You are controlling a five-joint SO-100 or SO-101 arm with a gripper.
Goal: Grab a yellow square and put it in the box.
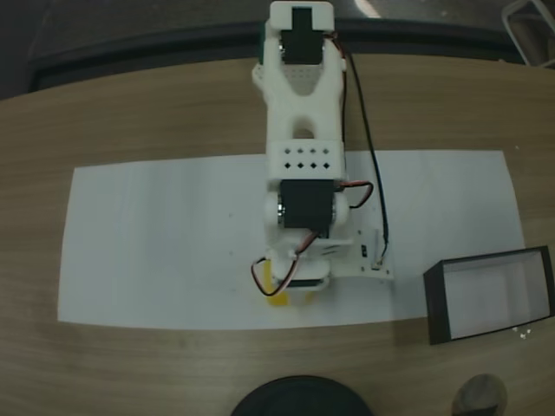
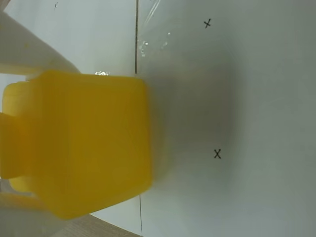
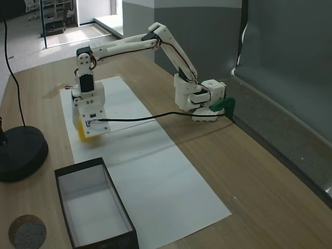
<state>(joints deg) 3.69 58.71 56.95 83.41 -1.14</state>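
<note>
In a fixed view from above, the white arm (image 1: 302, 130) is reaching down over the white paper sheet (image 1: 156, 243) on the wooden table (image 1: 130, 113), and the gripper (image 1: 286, 293) is hanging over the yellow square (image 1: 279, 300), of which a small yellow edge is peeking out beneath the fingers; the box (image 1: 490, 295) is standing well apart, to the right, and a dark round object (image 1: 299, 397) is lying at the lower edge. In the wrist view, the yellow square (image 2: 89, 143) is sitting close between the pale fingers (image 2: 29, 52), one above and one below it, held just above the paper sheet (image 2: 237, 98), where small pen crosses (image 2: 217, 154) are lying beyond the fingertips. The fingers are gripping the block. In a fixed view from the side, the gripper (image 3: 89, 130) is pointing down with the yellow square (image 3: 87, 132) at its tips, and the box (image 3: 93, 207) is lying near, toward the camera.
</note>
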